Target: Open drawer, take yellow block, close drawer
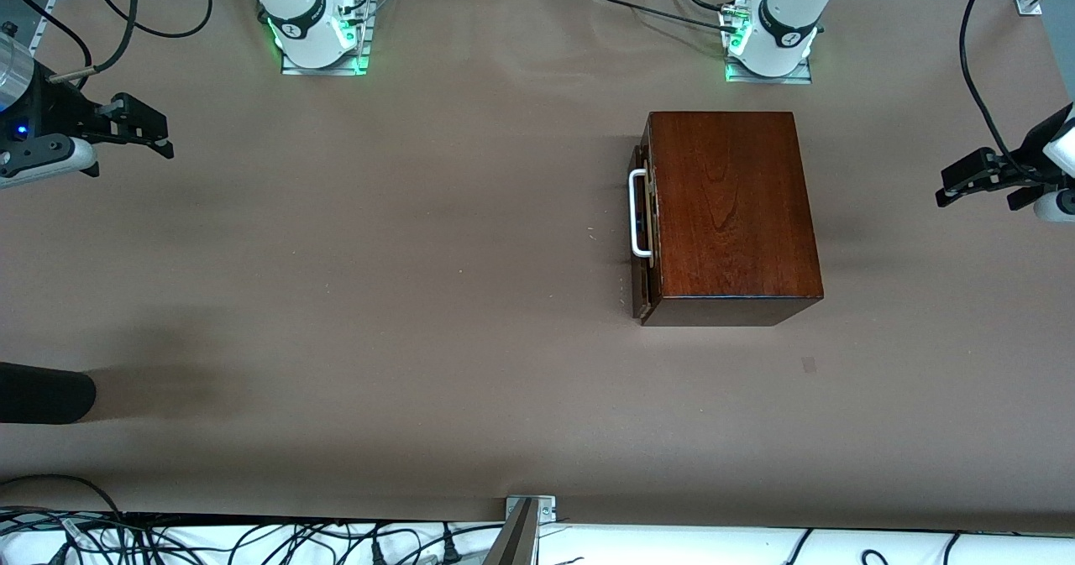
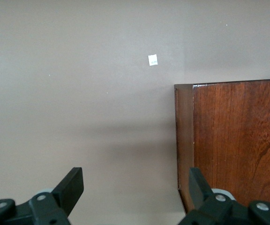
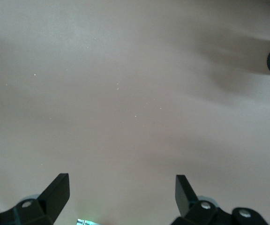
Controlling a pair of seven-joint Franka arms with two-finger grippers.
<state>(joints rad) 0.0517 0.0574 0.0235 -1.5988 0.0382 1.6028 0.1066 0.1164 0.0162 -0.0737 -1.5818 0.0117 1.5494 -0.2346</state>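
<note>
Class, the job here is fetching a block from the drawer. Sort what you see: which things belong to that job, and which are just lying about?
Belongs to the job:
- drawer, shut, in the wooden box
- white handle

Lying about:
- small white tag on the table
- black cylinder at the table's edge

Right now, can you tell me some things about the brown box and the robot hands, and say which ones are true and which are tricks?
1. The drawer is shut. True.
2. The yellow block sits on top of the wooden box. False: no yellow block shows anywhere.
3. The right gripper is open. True; it holds nothing.
4. The left gripper grips the white handle. False: it is open, up by the table's edge at the left arm's end, touching nothing.
5. The handle faces the right arm's end of the table. True.
</note>
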